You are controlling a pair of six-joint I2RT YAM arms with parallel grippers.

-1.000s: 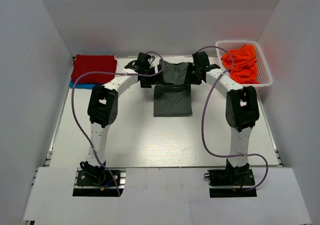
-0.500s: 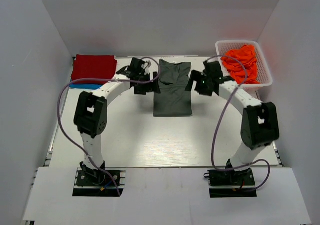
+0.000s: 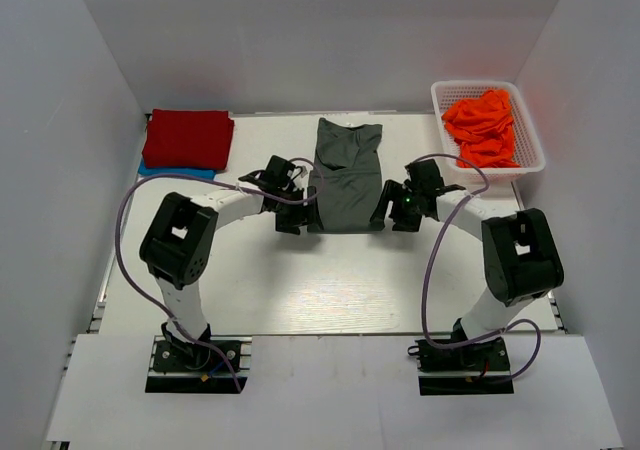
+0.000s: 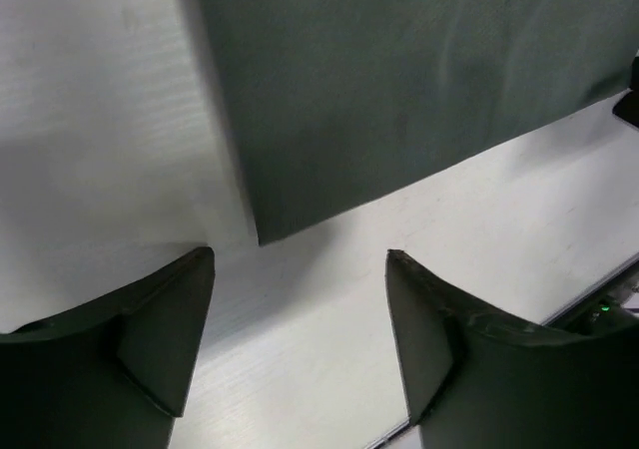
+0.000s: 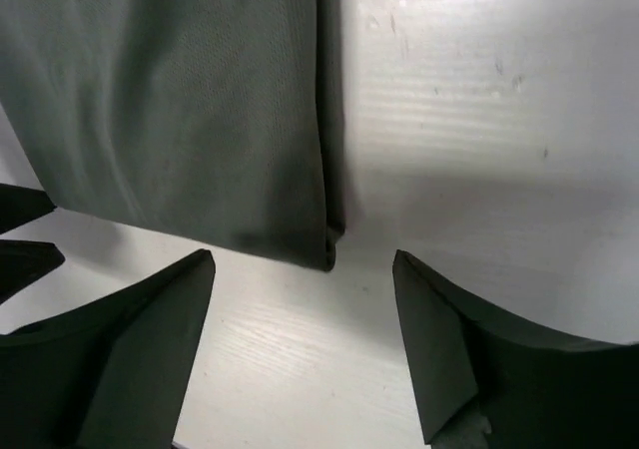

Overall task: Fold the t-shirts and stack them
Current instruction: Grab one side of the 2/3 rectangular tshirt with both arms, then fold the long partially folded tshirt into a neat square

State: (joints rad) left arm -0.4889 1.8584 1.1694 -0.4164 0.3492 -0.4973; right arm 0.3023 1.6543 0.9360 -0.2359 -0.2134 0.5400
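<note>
A dark charcoal-grey t-shirt point(image 3: 345, 175) lies as a long narrow strip in the middle of the table, collar end away from me. My left gripper point(image 3: 293, 222) is open just off its near left corner, which the left wrist view shows as cloth point(image 4: 399, 80) ahead of the gripper point(image 4: 300, 259). My right gripper point(image 3: 388, 217) is open at the near right corner; the cloth edge point(image 5: 180, 100) ends just ahead of this gripper point(image 5: 303, 259). Nothing is between either pair of fingers. A red t-shirt point(image 3: 187, 138) lies folded on a blue one point(image 3: 165, 171) at the far left. Orange t-shirts point(image 3: 484, 128) fill the basket.
The white lattice basket point(image 3: 532, 162) stands at the far right corner. White walls enclose the table on three sides. Both arms curve inward, and their cables loop over the table on each side of the grey shirt.
Both grippers left the shirt's far end and moved toward me to its near corners. The right gripper opened. The shirt's top now lies flat and narrow.
</note>
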